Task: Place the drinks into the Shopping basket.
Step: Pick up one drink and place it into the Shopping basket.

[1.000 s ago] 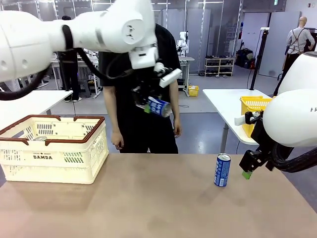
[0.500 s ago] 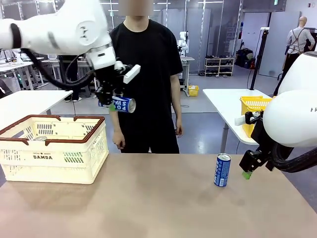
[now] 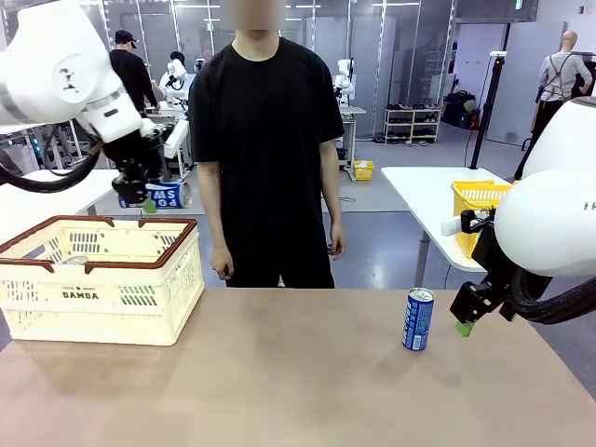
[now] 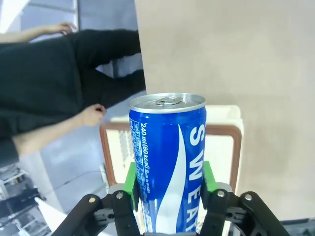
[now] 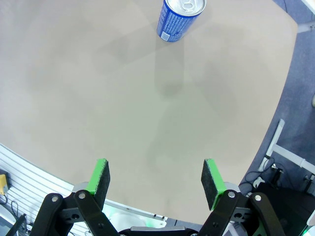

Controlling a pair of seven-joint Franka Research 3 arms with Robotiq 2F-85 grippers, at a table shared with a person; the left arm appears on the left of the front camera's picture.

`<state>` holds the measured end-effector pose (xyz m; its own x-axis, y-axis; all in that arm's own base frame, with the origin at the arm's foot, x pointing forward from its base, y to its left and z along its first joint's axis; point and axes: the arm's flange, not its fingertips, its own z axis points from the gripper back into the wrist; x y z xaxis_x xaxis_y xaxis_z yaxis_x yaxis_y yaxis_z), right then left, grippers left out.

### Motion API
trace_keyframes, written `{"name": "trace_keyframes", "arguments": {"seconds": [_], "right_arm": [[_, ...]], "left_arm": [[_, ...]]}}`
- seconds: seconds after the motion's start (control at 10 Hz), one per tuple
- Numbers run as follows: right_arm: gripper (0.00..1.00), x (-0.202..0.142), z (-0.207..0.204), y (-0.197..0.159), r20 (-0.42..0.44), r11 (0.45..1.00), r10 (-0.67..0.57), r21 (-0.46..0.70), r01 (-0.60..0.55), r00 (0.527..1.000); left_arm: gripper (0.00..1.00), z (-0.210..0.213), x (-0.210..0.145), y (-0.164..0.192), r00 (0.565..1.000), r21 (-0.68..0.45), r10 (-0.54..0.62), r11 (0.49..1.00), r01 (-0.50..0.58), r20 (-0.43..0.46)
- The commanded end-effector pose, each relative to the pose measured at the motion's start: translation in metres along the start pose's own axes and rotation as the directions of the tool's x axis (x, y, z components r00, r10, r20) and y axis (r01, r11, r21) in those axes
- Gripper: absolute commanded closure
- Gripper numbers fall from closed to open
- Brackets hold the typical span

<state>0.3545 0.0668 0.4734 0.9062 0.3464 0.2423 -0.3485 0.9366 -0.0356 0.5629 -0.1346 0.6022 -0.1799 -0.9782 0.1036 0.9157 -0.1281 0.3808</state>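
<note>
The left fingers (image 4: 131, 183) clamp a blue can (image 4: 167, 162) sideways above the Shopping basket (image 3: 140, 298); the right fingers (image 5: 100, 178) stand wide and empty near a second blue can (image 3: 418, 319) upright on the desk (image 3: 279, 372)

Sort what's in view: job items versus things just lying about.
Job: blue can in left gripper; second blue can standing on table; Shopping basket.
Lying about: yellow basket on far table.
</note>
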Motion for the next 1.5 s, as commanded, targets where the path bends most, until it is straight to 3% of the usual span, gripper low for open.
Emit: {"name": "trace_keyframes", "arguments": {"seconds": [0.0, 0.2, 0.3, 0.4, 0.9, 1.3, 1.4], "right_arm": [[0.07, 0.000, 0.000, 0.000, -0.001, 1.000, 0.005, 0.006, -0.005, 1.000], [0.07, 0.000, 0.000, 0.000, -0.001, 1.000, 0.005, 0.006, -0.005, 1.000], [0.07, 0.000, 0.000, 0.000, -0.001, 1.000, 0.005, 0.006, -0.005, 1.000], [0.07, 0.000, 0.000, 0.000, -0.001, 1.000, 0.005, 0.006, -0.005, 1.000], [0.07, 0.000, 0.000, 0.000, -0.001, 1.000, 0.005, 0.006, -0.005, 1.000], [0.07, 0.000, 0.000, 0.000, -0.001, 1.000, 0.005, 0.006, -0.005, 1.000], [0.07, 0.000, 0.000, 0.000, -0.001, 1.000, 0.005, 0.006, -0.005, 1.000]], "left_arm": [[0.43, 0.002, -0.019, -0.011, 0.999, -0.035, 0.048, 0.998, -0.047, 0.020], [0.43, 0.003, -0.042, -0.010, 0.998, -0.040, 0.061, 0.997, -0.060, 0.016], [0.43, 0.004, -0.044, -0.009, 0.997, -0.028, 0.021, 0.999, -0.019, 0.077], [0.43, -0.003, -0.039, -0.008, 0.998, -0.038, 0.062, 0.997, -0.063, -0.021], [0.43, -0.006, -0.040, -0.008, 0.999, -0.045, 0.053, 0.998, -0.053, -0.001], [0.43, -0.028, -0.085, 0.043, 0.988, -0.115, 0.114, 0.985, -0.126, -0.107], [0.43, -0.039, -0.099, 0.055, 0.990, -0.144, 0.106, 0.982, -0.119, -0.095]]}}
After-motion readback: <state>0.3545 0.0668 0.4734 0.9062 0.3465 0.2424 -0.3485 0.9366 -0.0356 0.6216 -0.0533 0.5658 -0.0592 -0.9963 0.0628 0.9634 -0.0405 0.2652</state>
